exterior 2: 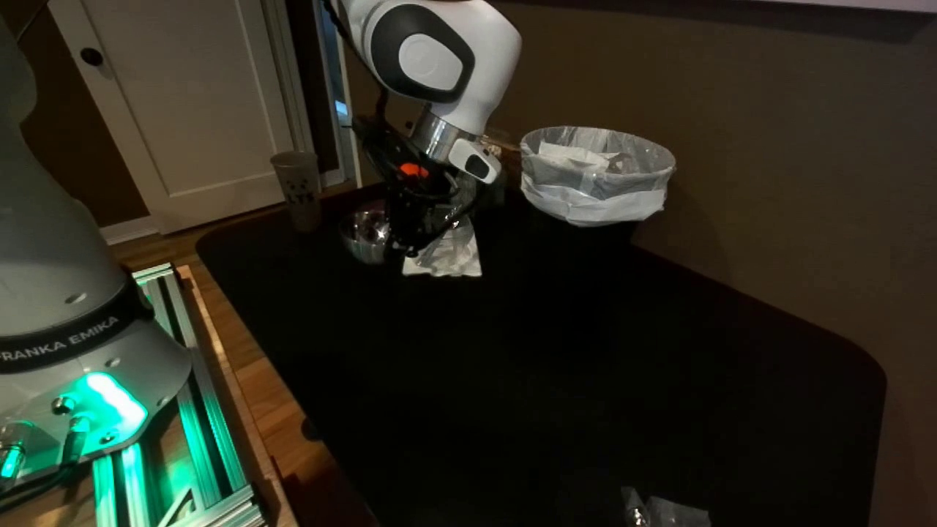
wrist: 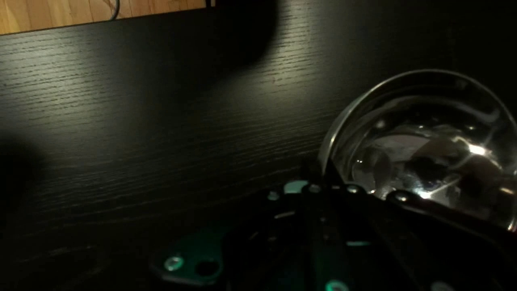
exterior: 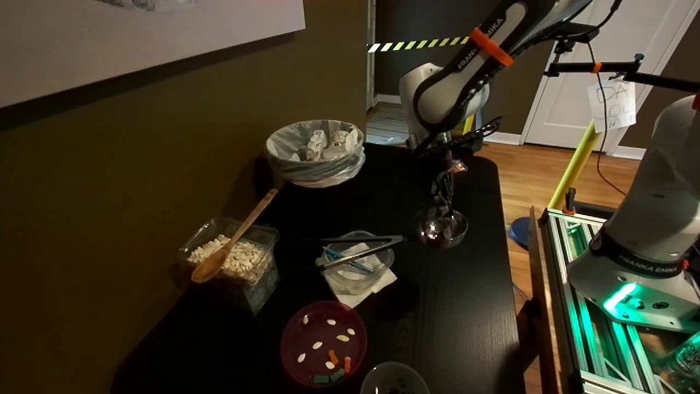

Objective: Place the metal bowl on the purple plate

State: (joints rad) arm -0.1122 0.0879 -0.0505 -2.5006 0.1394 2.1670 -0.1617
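Note:
The metal bowl (exterior: 444, 234) is at the right side of the black table in an exterior view. It also shows in an exterior view (exterior 2: 361, 236) and at the right of the wrist view (wrist: 428, 161). My gripper (wrist: 324, 171) is shut on the bowl's rim, one finger inside and one outside. The gripper points down at the bowl in both exterior views (exterior: 449, 209) (exterior 2: 411, 245). I cannot tell whether the bowl touches the table. The purple plate (exterior: 295, 358) lies nearer the camera, with pale seeds and several orange and green pieces on it. It does not show in the wrist view.
A clear container (exterior: 355, 282) with tongs (exterior: 355, 254) across it stands between bowl and plate. A seed box (exterior: 262, 284) with a wooden spoon (exterior: 235, 241), a lined bin (exterior: 322, 175) and a tall translucent cup (exterior 2: 296, 190) stand around. The table edge (exterior: 508, 262) is close.

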